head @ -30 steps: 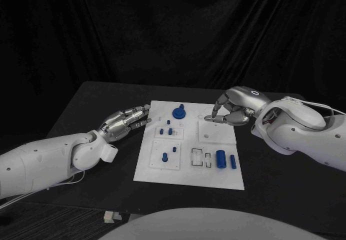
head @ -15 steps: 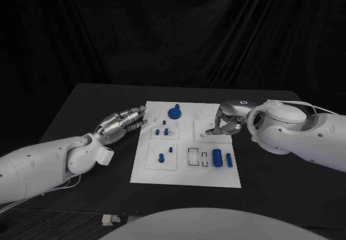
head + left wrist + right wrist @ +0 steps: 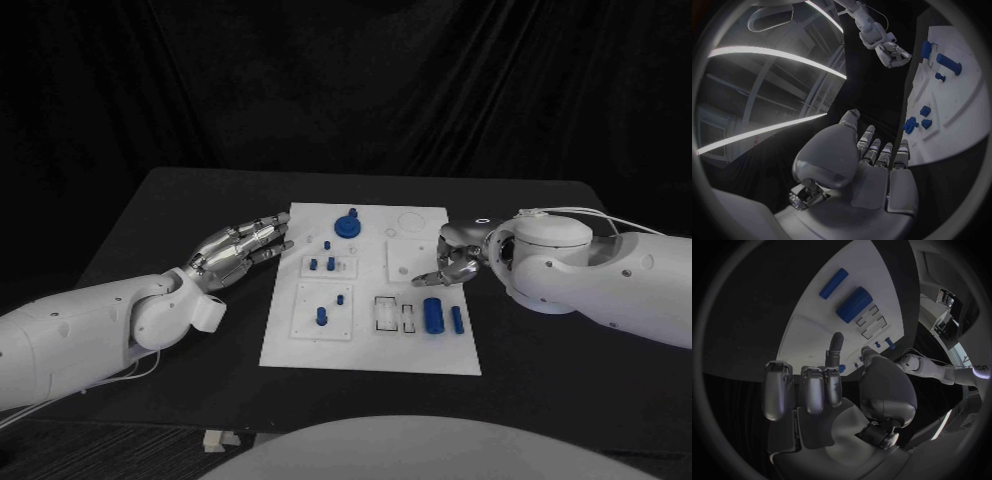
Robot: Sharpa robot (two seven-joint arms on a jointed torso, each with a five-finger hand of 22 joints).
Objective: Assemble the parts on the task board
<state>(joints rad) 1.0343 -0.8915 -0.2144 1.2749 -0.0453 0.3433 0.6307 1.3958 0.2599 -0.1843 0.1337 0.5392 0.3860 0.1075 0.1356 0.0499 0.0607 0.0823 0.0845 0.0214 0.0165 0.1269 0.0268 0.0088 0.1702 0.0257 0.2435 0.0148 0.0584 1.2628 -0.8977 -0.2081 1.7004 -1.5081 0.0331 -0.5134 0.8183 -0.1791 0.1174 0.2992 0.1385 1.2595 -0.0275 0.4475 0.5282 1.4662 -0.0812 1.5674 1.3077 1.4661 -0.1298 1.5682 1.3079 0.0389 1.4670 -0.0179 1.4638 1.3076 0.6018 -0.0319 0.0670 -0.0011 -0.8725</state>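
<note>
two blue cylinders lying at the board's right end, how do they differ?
The thick cylinder is wider and longer; the thin cylinder is narrower and shorter. The thick one lies nearer the rectangular slots; the thin one lies nearer the board's edge. Both are blue, lying flat, parallel.

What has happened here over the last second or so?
The right hand has come down from the far edge of the task board toward its middle, near the blue parts on the board's right side. It holds nothing and has taken hold of nothing. The left hand stays open beside the board's left edge, and the parts lie where they were.
</note>
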